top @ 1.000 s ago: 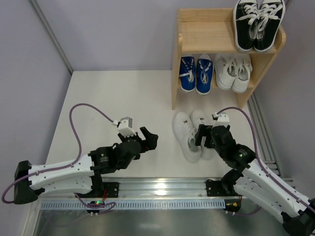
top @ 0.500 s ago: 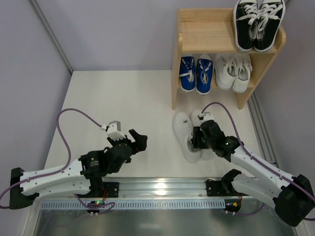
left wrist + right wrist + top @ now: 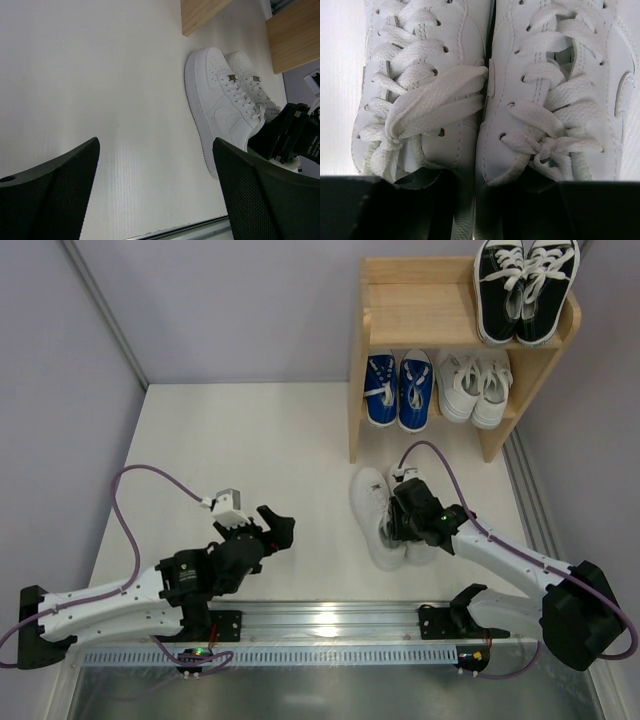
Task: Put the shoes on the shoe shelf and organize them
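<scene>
White leather pair (image 3: 372,498) near shelf (image 3: 415,312) front edge

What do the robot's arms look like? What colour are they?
White tubes with black joints. The left arm and right arm each carry a looping purple cable. Their fingers are black, with a dotted mesh texture inside.

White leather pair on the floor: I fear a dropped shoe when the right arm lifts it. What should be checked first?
1. Right gripper at white leather pair's heels, inner collars between its fingers: ok.
2. Grip firm on both shoes: cannot tell.
3. Shelf has top-tier room beside black pair: ok.
4. Lower tier free: not ok, blue pair and small white pair fill it.
5. Left gripper open, clear of the pair: ok.
</scene>
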Tool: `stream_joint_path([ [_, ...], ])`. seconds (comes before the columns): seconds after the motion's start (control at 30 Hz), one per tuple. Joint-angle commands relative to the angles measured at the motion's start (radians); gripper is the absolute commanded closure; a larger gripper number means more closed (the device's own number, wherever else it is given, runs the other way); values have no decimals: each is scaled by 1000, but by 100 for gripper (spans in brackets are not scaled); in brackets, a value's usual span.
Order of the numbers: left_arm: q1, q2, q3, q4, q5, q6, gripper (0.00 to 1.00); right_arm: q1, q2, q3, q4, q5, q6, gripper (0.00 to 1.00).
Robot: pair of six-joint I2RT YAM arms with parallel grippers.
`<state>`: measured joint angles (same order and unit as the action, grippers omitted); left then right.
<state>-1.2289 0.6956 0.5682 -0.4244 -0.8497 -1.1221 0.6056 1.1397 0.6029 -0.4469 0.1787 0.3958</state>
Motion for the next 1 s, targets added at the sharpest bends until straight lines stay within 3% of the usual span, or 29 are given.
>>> stream_joint_path([
  [0.0,6,-18,-16,15,-54,-16,9,8,65,-18,88,-64,54,82],
  [0.03,6,-19,-14,16,-55,-18,9,8,60,-12,82,-59,57,96],
  [0.13,6,-18,-10,18,-51,-8,9,10,6,4,53,-62,48,96],
  [0.4,8,-11,2,30,-51,13,9,14,-352,123,-73,-21,-31,96],
  [0.5,9,-5,9,36,-51,19,9,14,-417,185,-131,-24,-72,96],
  [0.77,11,7,35,24,-58,47,8,14,-524,417,-236,-198,-215,96],
  [0.97,11,1,53,22,-57,73,9,14,-493,681,-167,-271,-333,96],
])
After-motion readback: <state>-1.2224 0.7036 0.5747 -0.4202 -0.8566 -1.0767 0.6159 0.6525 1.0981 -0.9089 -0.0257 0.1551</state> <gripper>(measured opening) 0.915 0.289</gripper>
